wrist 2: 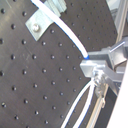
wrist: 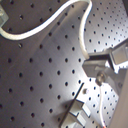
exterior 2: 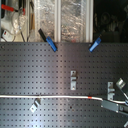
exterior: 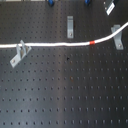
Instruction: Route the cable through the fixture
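The white cable (exterior: 55,45) runs across the black perforated board from the first exterior view's left edge, and its red band (exterior: 93,42) lies right of centre. It passes over the left metal fixture (exterior: 19,52) and rises toward the right fixture (exterior: 116,39). In the second exterior view the cable (exterior 2: 50,96) ends at my gripper (exterior 2: 114,106) at the lower right. In the second wrist view the gripper (wrist 2: 88,63) is shut on the cable (wrist 2: 62,31), near a fixture (wrist 2: 42,22). The first wrist view shows the cable (wrist: 45,22) looping away from the gripper (wrist: 95,64).
A middle fixture (exterior: 70,25) and a further one (exterior: 110,7) stand behind the cable. Two blue clamps (exterior 2: 50,42) (exterior 2: 96,44) hold the board's far edge. Shelves with clutter (exterior 2: 60,17) sit behind the board. A slack cable loop (wrist 2: 82,100) hangs by the fingers.
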